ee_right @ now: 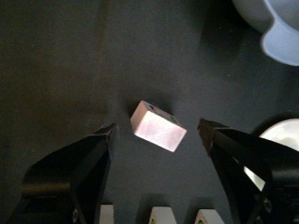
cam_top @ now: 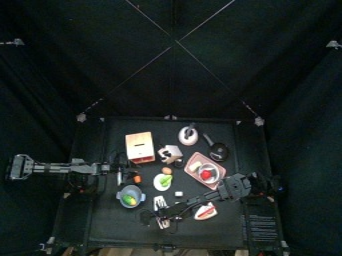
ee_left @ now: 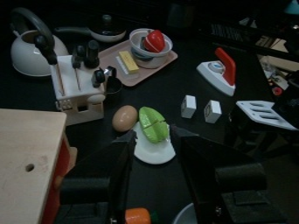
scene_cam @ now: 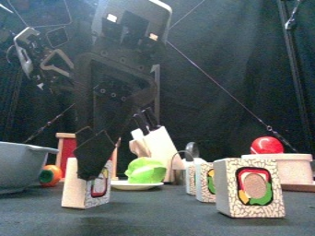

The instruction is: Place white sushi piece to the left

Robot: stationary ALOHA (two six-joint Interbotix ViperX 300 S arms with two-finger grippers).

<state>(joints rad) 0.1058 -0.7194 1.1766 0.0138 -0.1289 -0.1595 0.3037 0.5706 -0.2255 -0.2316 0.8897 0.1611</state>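
I see the right gripper [ee_right: 158, 140] with its jaws spread wide; the white sushi piece [ee_right: 159, 125] lies on the table [ee_right: 70, 61] between them, touching neither, near the front edge. The left gripper [ee_left: 158, 162] hangs open over the table's left side.

Overhead slanting down, front level and close, 2 wrist cameras — near tabletop [ee_right: 70, 61].

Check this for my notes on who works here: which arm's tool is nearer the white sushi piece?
Right. The right tool hangs directly over the white sushi piece, jaws spread either side. The left tool hangs at the table's left edge, away from it.
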